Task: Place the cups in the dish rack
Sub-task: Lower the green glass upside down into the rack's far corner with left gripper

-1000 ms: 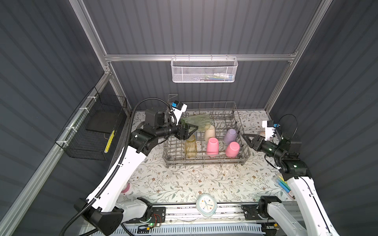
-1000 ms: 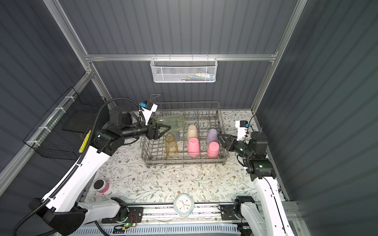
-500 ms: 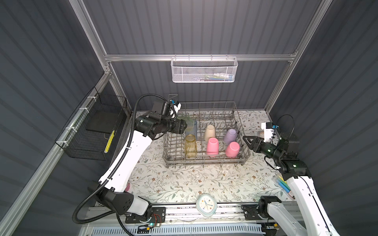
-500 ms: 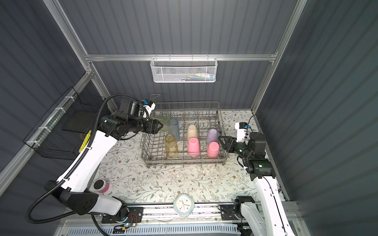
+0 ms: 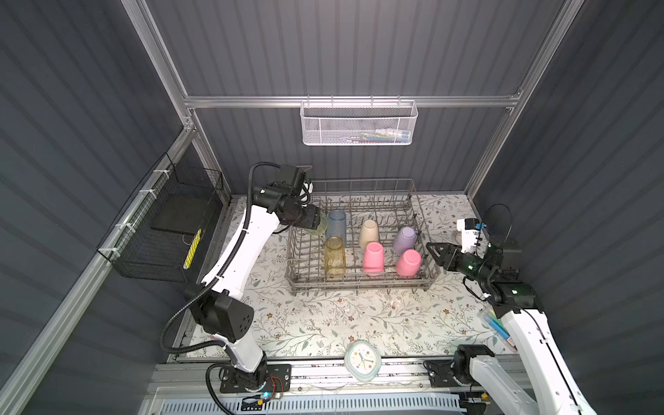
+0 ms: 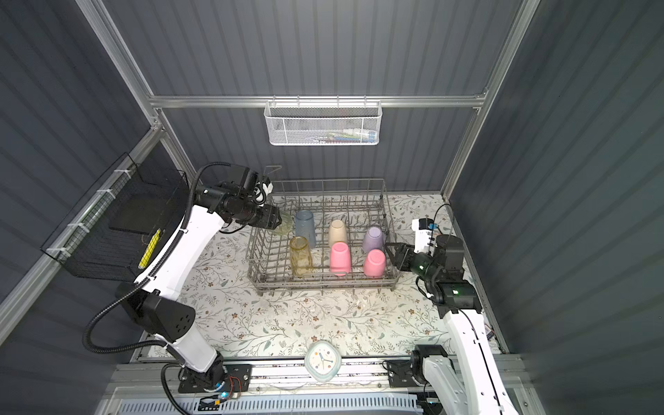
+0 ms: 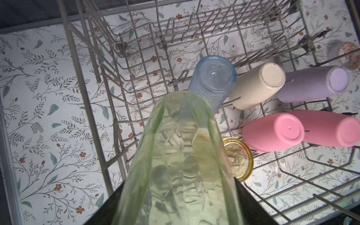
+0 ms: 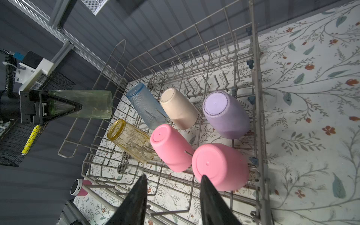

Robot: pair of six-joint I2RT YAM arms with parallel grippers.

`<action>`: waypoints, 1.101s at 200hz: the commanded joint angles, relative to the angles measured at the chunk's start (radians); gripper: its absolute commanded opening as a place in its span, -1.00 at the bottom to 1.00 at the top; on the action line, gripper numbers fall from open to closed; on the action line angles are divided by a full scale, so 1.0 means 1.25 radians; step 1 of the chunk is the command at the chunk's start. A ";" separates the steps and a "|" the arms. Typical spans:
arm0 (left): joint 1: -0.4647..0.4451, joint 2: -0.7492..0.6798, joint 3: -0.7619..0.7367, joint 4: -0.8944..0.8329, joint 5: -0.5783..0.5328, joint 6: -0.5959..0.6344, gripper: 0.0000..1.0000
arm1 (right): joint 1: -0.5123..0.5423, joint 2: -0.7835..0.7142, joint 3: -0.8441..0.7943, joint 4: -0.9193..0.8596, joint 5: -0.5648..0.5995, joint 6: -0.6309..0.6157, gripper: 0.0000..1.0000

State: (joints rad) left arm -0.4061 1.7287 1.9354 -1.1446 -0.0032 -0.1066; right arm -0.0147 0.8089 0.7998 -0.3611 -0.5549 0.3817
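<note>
Since a second ago the left gripper [image 5: 313, 225] has drawn back from over the middle rows to the left wall of the large square grey wire dish rack [image 5: 359, 284], bringing the translucent green tumbler [image 7: 179, 155] with it. The right gripper [image 5: 433, 249] has hardly shifted.

The left gripper's jaws are clamped on the green tumbler, which slants steeply down above the rack's left rear part. Its free end points toward the translucent blue tumbler [image 5: 337, 224]; whether the two touch cannot be told. The right gripper hangs just outside the rack's right wall, jaws apart with nothing between them.

Of the seven cups, one is held and six lean bottom-up on the tines in two rows of three. From left to right in both top views, the rear row has the blue tumbler, an opaque beige tumbler [image 5: 369, 233] and an opaque lavender tumbler [image 5: 405, 239]. The front row has a translucent yellow tumbler [image 5: 334, 257], an opaque pink tumbler [image 5: 373, 258] and a second pink tumbler [image 5: 408, 262].

One white mesh basket [image 5: 359, 124] hangs on the back rail and one black wire basket [image 5: 161, 230] on the left wall. One pale round clock [image 5: 362, 360] sits at the front edge. One short pink cylinder with a black top [image 8: 78, 188] stands on the floral mat [image 5: 323, 323]. The clock's numerals and the print on the items in the white basket are too small to read.
</note>
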 commanded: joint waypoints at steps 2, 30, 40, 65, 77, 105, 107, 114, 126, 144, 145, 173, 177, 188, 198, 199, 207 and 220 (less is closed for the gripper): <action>0.002 0.026 0.040 -0.032 -0.018 0.006 0.35 | -0.004 0.002 -0.008 0.005 0.009 -0.021 -0.08; 0.002 0.061 0.068 -0.046 -0.026 0.004 0.36 | -0.007 0.007 -0.011 0.010 0.011 -0.023 -0.08; 0.002 0.074 0.077 -0.053 -0.035 0.004 0.36 | -0.007 0.008 -0.013 0.013 0.011 -0.022 -0.08; 0.002 0.103 0.092 -0.067 -0.067 0.005 0.36 | -0.009 0.017 -0.014 0.016 0.010 -0.024 -0.08; 0.002 0.116 0.091 -0.068 -0.076 0.007 0.37 | -0.009 0.020 -0.014 0.019 0.008 -0.024 -0.08; 0.002 0.135 0.090 -0.067 -0.080 0.008 0.38 | -0.012 0.027 -0.011 0.023 0.002 -0.023 -0.08; 0.002 0.136 0.090 -0.067 -0.080 0.008 0.38 | -0.012 0.027 -0.011 0.022 0.002 -0.023 -0.08; 0.003 0.142 0.091 -0.067 -0.078 0.006 0.38 | -0.012 0.028 -0.010 0.024 0.001 -0.023 -0.08; 0.002 0.152 0.091 -0.067 -0.079 0.006 0.39 | -0.012 0.032 -0.010 0.026 -0.001 -0.021 -0.08; 0.003 0.170 0.091 -0.067 -0.084 0.006 0.39 | -0.012 0.037 -0.009 0.031 -0.005 -0.019 -0.08; 0.002 0.170 0.091 -0.068 -0.084 0.006 0.39 | -0.012 0.037 -0.009 0.031 -0.005 -0.018 -0.08; 0.002 0.188 0.083 -0.063 -0.103 0.001 0.39 | -0.012 0.041 -0.009 0.034 -0.006 -0.017 -0.08; 0.002 0.190 0.081 -0.061 -0.103 0.001 0.39 | -0.012 0.040 -0.008 0.033 -0.006 -0.017 -0.08; 0.002 0.195 0.079 -0.060 -0.108 -0.001 0.39 | -0.012 0.041 -0.008 0.034 -0.008 -0.017 -0.08; 0.002 0.200 0.079 -0.060 -0.111 -0.002 0.39 | -0.012 0.044 -0.008 0.034 -0.008 -0.017 -0.08; 0.002 0.200 0.079 -0.061 -0.112 -0.002 0.39 | -0.012 0.044 -0.008 0.034 -0.008 -0.017 -0.08; 0.002 0.203 0.078 -0.061 -0.116 -0.004 0.39 | -0.013 0.045 -0.007 0.032 -0.008 -0.017 -0.08; 0.002 0.206 0.081 -0.061 -0.124 -0.005 0.39 | -0.013 0.046 -0.007 0.033 -0.008 -0.017 -0.08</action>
State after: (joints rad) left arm -0.4240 1.9617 2.0281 -1.1858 -0.1047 -0.1081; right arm -0.0257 0.8597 0.7910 -0.3401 -0.5533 0.3656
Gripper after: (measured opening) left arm 0.733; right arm 0.460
